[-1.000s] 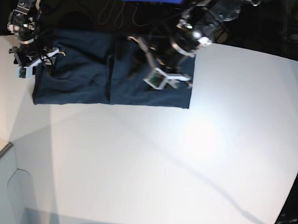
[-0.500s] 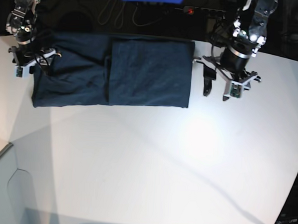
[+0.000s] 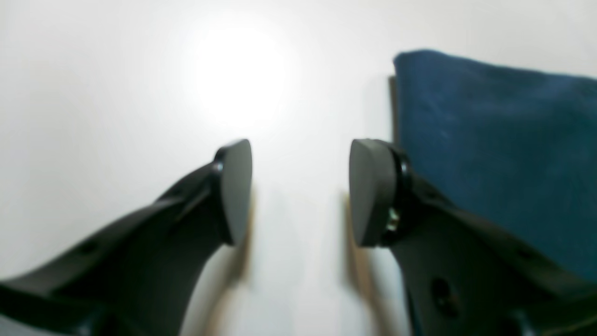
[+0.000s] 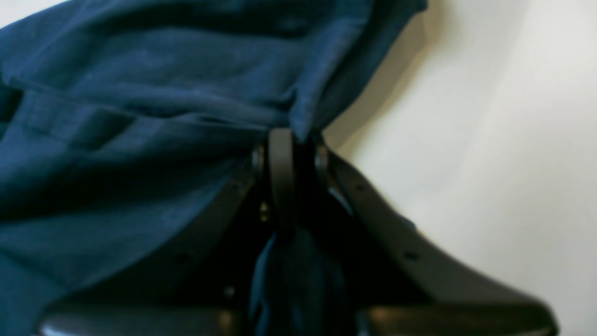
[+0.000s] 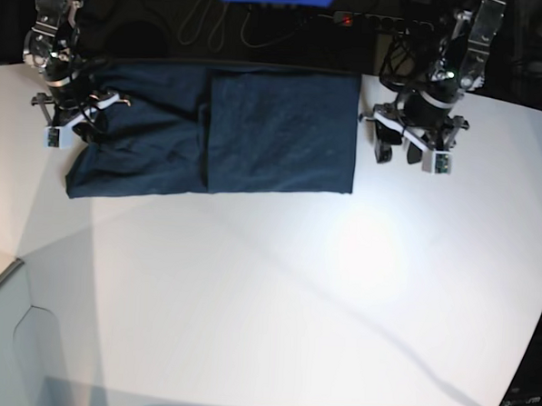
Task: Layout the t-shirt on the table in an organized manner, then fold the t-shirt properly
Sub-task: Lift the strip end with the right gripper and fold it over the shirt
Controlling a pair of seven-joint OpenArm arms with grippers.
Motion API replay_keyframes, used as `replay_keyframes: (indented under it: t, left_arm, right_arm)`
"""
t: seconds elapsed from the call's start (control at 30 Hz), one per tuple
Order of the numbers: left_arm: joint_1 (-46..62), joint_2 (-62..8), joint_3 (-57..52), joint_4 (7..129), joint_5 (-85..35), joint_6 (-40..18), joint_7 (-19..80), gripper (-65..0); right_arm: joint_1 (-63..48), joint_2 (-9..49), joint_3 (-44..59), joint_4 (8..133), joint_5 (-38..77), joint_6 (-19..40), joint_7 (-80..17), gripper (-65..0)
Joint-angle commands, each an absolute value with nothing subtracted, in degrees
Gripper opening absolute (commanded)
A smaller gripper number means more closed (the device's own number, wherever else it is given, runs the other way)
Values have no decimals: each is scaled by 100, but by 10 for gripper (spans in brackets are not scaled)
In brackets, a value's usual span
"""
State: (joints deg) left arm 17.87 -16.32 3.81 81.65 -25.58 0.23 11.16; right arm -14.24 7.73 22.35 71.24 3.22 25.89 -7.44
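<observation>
Right end effector [image 4: 294,154] pinches the navy t-shirt [image 5: 257,129] (partly folded) on the white surface [image 5: 293,304]; left end effector [image 3: 298,191] hangs spread, empty, just beside it.

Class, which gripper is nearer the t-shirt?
Right. The right gripper is shut on the t-shirt; the left gripper hangs open beside its edge, over the table.

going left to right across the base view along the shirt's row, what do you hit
right gripper, pinching the t-shirt's edge → t-shirt → bare strip of table → left gripper, jaws apart over the table → more bare table
</observation>
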Motion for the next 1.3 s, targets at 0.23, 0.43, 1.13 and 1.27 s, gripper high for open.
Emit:
replay_keyframes:
  t: [0.23, 0.43, 1.13, 1.27]
  left_arm:
    - [1640, -1499, 365, 8127, -2571, 13, 989, -325]
    - [1402, -1270, 382, 7837, -2554, 13, 1033, -325]
    - [1420, -1200, 497, 7776, -2563, 13, 1033, -325]
    - [1446, -1209, 470, 7785, -2571, 13, 1033, -325]
  right_arm:
    - [-2026, 497, 2273, 8743, 136, 2589, -989, -650]
    - [-2246, 75, 2229, 9815, 136, 2598, -1007, -650]
    - [-2519, -22, -875, 10844, 127, 2589, -1015, -650]
    - [-2193, -13, -1270, 10413, 127, 2589, -1015, -650]
